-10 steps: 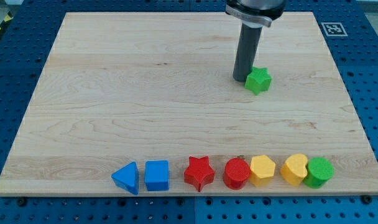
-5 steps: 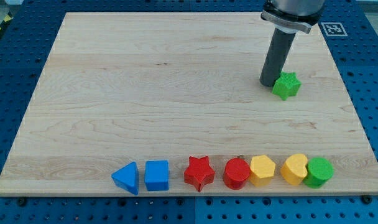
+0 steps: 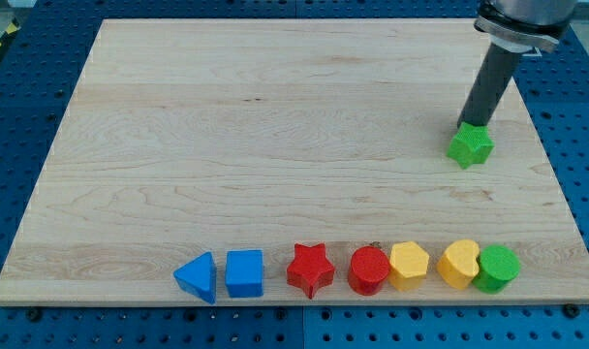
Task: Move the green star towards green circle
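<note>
The green star point(image 3: 470, 147) lies on the wooden board point(image 3: 227, 145) at the view's right, well above the bottom row. My tip point(image 3: 472, 124) touches the star's upper edge, the dark rod rising from it to the view's top right. The green circle point(image 3: 497, 268) stands at the right end of the row of blocks along the board's bottom edge, below the star and slightly to its right.
Along the bottom edge, from left: a blue triangle point(image 3: 197, 277), a blue square point(image 3: 244, 273), a red star point(image 3: 310, 269), a red circle point(image 3: 369, 269), a yellow hexagon point(image 3: 409, 265) and another yellow block point(image 3: 459, 262) touching the green circle. The board's right edge is close to the green star.
My tip and the green star have moved to the view's right and a little down. The tip has gone from the star's left side to its upper edge. The bottom row has not moved.
</note>
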Motion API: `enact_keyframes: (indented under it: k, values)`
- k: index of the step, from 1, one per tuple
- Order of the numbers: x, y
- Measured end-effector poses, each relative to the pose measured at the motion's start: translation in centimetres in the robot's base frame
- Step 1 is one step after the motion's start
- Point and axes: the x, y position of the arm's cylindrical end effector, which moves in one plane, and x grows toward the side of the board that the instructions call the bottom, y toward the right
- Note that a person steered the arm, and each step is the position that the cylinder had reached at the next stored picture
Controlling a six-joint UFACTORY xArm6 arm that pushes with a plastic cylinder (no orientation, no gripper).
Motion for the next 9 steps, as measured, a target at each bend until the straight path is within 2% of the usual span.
enact_keyframes:
  k: [3,4,7,9]
  values:
    - [0.4,-3.3]
    - [3.9,-3.3]
    - [5.3,-3.2]
    - [5.6,-5.4]
